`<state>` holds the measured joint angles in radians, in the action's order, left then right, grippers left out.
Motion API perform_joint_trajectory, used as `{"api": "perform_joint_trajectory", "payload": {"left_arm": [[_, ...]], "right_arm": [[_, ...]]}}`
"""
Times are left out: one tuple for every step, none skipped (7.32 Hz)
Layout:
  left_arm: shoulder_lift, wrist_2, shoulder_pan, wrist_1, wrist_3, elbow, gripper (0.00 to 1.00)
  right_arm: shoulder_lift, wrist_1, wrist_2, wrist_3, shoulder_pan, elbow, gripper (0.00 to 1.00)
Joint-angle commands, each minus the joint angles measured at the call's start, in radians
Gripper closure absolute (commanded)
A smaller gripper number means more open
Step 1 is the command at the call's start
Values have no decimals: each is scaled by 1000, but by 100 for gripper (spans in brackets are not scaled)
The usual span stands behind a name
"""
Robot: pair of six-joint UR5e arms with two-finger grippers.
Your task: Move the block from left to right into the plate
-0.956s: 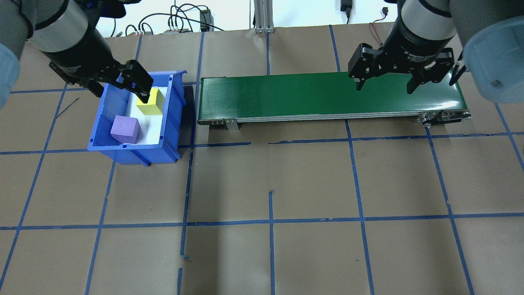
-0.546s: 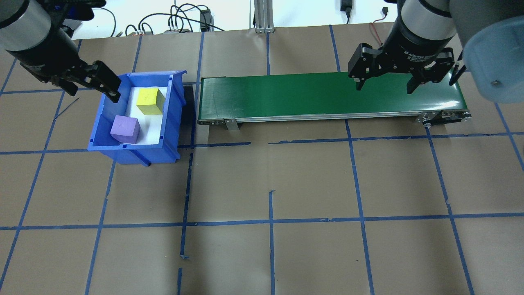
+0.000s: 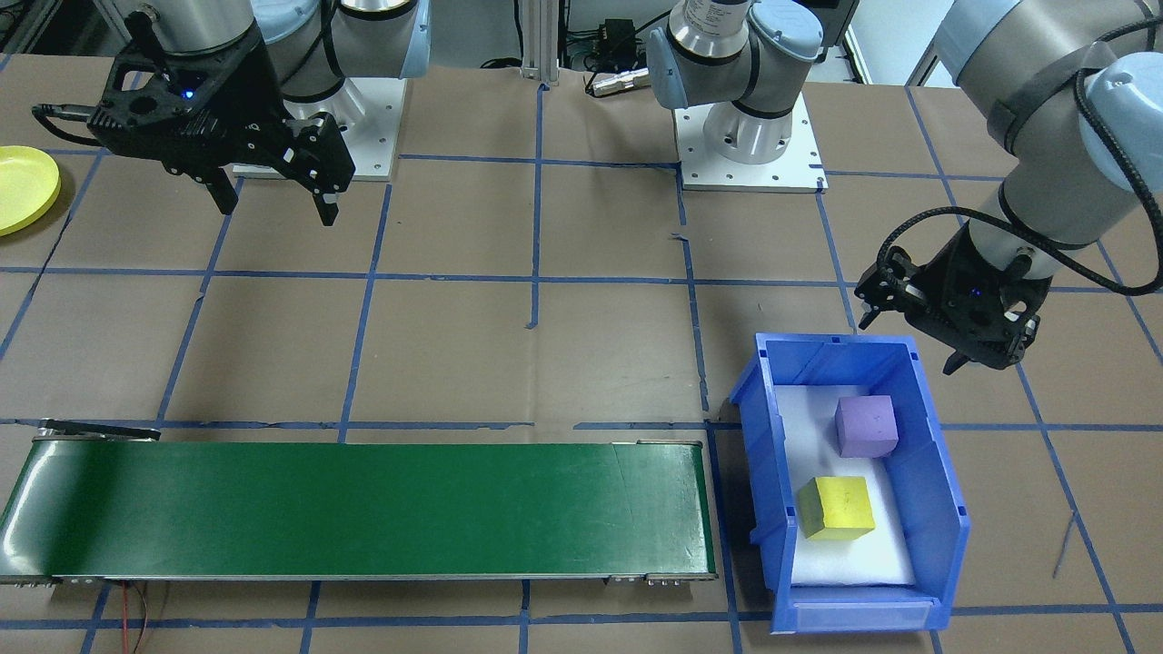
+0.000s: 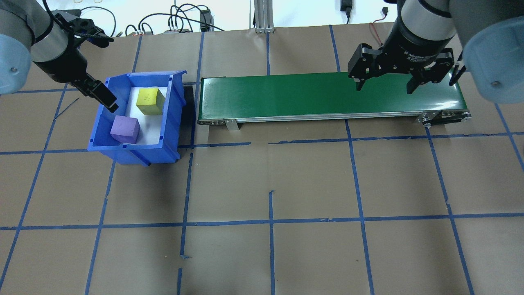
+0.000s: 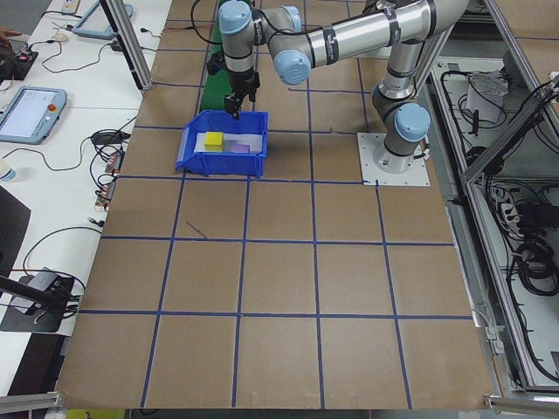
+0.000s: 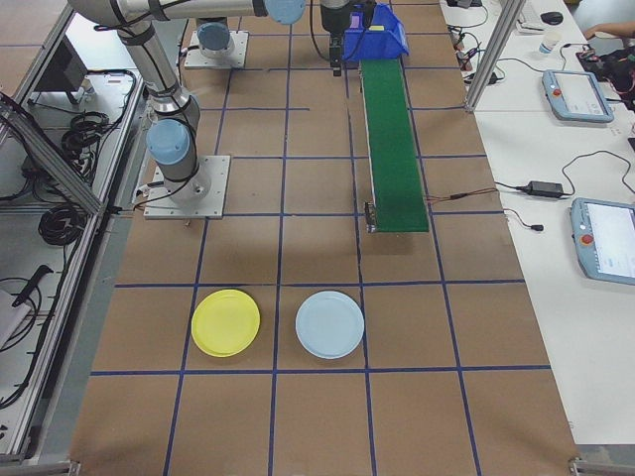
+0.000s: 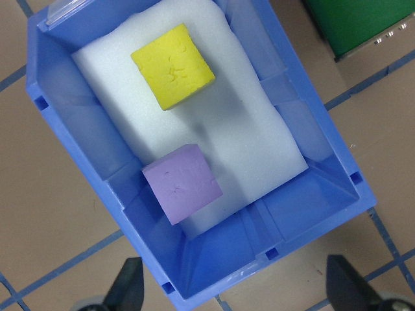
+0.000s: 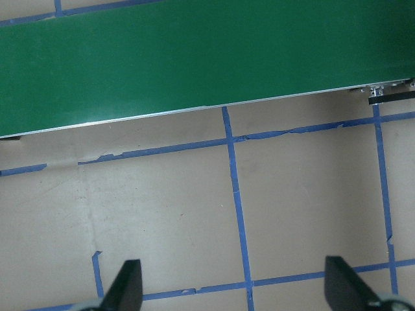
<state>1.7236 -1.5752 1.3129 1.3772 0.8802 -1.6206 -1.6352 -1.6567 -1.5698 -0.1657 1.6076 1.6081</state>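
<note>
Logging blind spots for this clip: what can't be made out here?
- Yellow plate: cut by the front-facing view's edge; absent overhead.
- Left gripper: overhead shows one finger, the arm hides the rest.
- Blue bin: blocks unseen from the exterior right view, too small and behind its wall.

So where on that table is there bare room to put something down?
Most of the brown paper is bare, above all the wide stretch between the green conveyor belt and the arm bases. The belt top is bare too. The blue bin is crowded with a yellow block and a purple block.
</note>
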Motion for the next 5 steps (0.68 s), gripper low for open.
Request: {"api": "perform_joint_trajectory", "payload": {"left_arm": [[26,-3,-1,-76,37,1,0],[48,6,0,-107,-127,1,0],[78,9,2,-147,-362,1,0],[112,11,2,-191,-482,1,0],[131,52,2,-193,-527,1,0]], "right_arm": [[0,0,1,0,0,1,0],[0,0,-1,0,0,0,0],[0,0,1,0,0,0,0],[0,0,1,0,0,0,0],[0,0,1,0,0,0,0]]}}
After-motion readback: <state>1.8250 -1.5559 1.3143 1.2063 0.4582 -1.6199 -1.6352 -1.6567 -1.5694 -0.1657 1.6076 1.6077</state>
